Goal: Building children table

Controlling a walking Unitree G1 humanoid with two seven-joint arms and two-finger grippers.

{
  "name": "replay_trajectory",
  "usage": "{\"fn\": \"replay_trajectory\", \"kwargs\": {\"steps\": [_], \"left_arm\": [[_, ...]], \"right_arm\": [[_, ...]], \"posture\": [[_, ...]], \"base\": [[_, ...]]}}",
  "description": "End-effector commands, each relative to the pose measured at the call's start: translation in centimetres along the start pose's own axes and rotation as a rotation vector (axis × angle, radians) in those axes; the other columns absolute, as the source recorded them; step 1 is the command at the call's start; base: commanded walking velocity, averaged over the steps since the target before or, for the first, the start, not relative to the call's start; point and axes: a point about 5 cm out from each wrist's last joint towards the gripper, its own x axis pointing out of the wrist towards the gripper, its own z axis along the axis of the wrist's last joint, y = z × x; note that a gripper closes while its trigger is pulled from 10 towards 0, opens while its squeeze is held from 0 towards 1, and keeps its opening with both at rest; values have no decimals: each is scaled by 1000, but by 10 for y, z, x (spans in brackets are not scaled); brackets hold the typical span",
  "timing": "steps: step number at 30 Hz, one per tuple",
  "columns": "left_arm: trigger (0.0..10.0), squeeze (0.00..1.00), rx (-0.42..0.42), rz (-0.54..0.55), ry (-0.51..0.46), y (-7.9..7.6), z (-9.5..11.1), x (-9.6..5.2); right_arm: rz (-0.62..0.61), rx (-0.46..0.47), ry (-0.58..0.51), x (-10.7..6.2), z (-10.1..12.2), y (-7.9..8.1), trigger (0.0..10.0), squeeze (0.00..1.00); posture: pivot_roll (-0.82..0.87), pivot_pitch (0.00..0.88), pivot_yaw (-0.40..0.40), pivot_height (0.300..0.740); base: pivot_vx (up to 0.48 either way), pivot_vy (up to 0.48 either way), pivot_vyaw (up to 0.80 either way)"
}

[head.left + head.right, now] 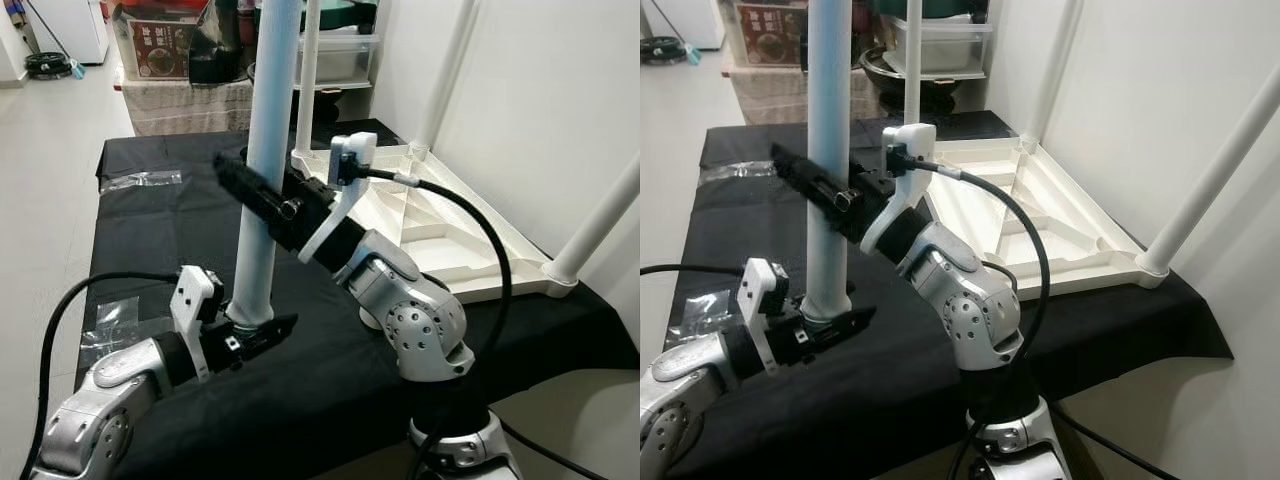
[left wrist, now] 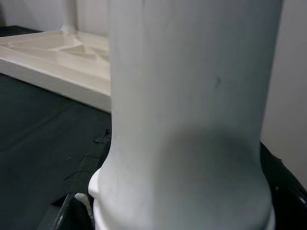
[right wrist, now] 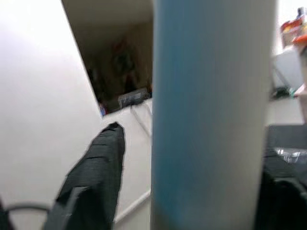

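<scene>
white table leg upright above black-covered surface, left pincer clamped at its base, right pincer clamped higher up, upturned tabletop behind to the right

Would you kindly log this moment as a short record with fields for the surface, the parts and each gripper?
surface: table under black cloth
tabletop: white, upside down, three legs already standing on it
loose leg: white leg, held upright above the cloth
left gripper: around the leg's foot
right gripper: around the leg higher up
</scene>
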Motion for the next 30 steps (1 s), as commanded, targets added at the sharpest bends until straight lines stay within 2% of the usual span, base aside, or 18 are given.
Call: {"fn": "replay_trajectory", "kwargs": {"steps": [1,2,3,4,9,13,14,15,16,21,30], "left_arm": [[10000,0,54,-31,39,-2,-4,1],[10000,0,79,-34,51,-1,-3,-1],[10000,0,79,-34,51,-1,-3,-1],[10000,0,105,-45,73,-1,-5,-4],[10000,0,124,-93,140,-5,-14,-11],[10000,0,121,-93,140,-6,-16,-10],[10000,0,120,-91,136,-6,-16,-8],[10000,0,120,-90,133,-6,-16,-8],[10000,0,118,-88,128,-7,-18,-6],[10000,0,121,-96,124,-9,-20,-5],[10000,0,127,-99,119,-7,-19,-7]], "right_arm": [[61,-3,80,2,-7,6,10000,1000],[87,34,132,-2,-10,6,10000,929],[87,34,132,-2,-10,6,10000,929],[118,58,168,-6,-12,7,10000,0],[132,90,208,-13,-11,5,10000,0],[106,96,196,-12,-9,3,10000,0],[96,110,182,-10,-8,2,8196,0],[90,120,173,-10,-7,1,8196,0],[68,148,148,-8,-6,-1,0,0],[53,194,134,-9,-6,0,0,0],[25,221,136,-10,-11,1,0,0]], "posture": [[76,0,-66,740],[78,0,-70,740],[78,0,-70,740],[78,0,-70,740],[72,0,-66,740],[69,0,-65,740],[69,0,-65,740],[69,0,-65,740],[69,0,-65,740],[65,0,-64,740],[63,0,-60,740]], "base": [[0,0,0],[0,0,0],[0,0,0],[0,0,0],[0,0,0],[0,0,0],[0,0,0],[0,0,0],[0,0,0],[0,0,0],[0,0,0]]}}
